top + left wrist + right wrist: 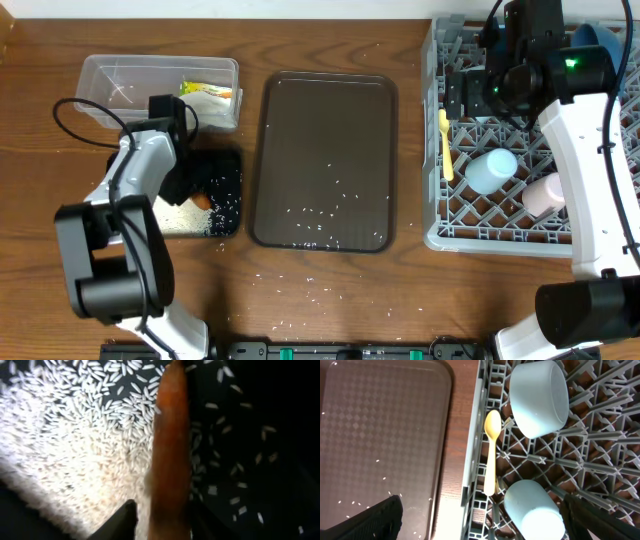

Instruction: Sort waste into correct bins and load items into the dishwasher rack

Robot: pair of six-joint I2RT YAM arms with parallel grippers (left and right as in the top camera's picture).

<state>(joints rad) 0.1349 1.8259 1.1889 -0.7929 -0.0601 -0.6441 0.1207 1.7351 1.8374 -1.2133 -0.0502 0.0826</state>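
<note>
Left gripper (164, 512): low inside the black tray (230, 175). Its dark fingers (122, 522) straddle the carrot stick; blur hides whether they clamp it.
Carrot stick (170, 445): orange-brown, slender and matte, lying lengthwise on the tray floor at the edge of the rice.
Rice (75, 445): white, elongated grains heaped in the black tray. Loose grains also dot the brown tray (325, 120) and the wooden table (400, 290).
Clear tub (110, 80): rectangular translucent plastic, just behind the black tray, holding the yellow-green wrapper (205, 92).
Right gripper (480, 515): above the rack's left edge, fingers spread wide, holding nothing.
Dishwasher rack (440, 235): grey plastic lattice with upright pegs.
Yellow spoon (491, 455): smooth plastic, lying along the rack's left edge.
White-and-light-blue bowl (540, 397): on its side, beside the spoon's bowl end.
Light blue cup (532, 512): cylindrical, on its side.
Pink cup (545, 195): just right of the blue cup.
</note>
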